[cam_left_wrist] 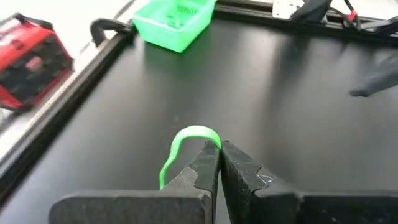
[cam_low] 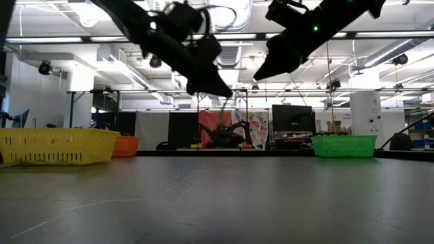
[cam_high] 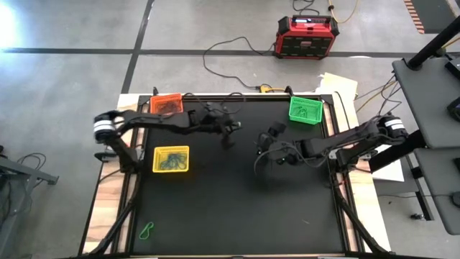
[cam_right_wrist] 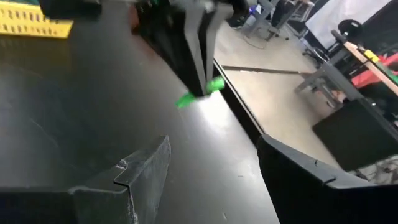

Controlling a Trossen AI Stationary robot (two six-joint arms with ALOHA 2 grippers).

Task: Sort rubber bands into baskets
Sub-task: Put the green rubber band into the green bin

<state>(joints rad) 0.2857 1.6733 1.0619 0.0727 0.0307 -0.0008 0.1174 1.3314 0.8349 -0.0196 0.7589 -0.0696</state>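
A matte black counter (cam_high: 237, 208) framed by a dark rail is seen, with a single green rubber band (cam_high: 147, 230) lying loose near its front left corner. Farther back, the yellow mesh plastic basket (cam_high: 171, 159) sits at the left, holding dark bands. Above mid-counter, the left gripper (cam_left_wrist: 219, 148) is held with its jaws clenched on a bright green rubber band (cam_left_wrist: 180, 149), a grip shown plainly in both wrist views. The right gripper (cam_high: 260, 161) is held nearby, jaws spread and gripping nothing. At the far edge stand the orange mesh basket (cam_high: 167, 104) and the green mesh basket (cam_high: 305, 110). Beyond, on the grey concrete floor, a red-and-black box (cam_high: 305, 37) is cabled. Only the low view shows the ceiling lights and screens of the room.
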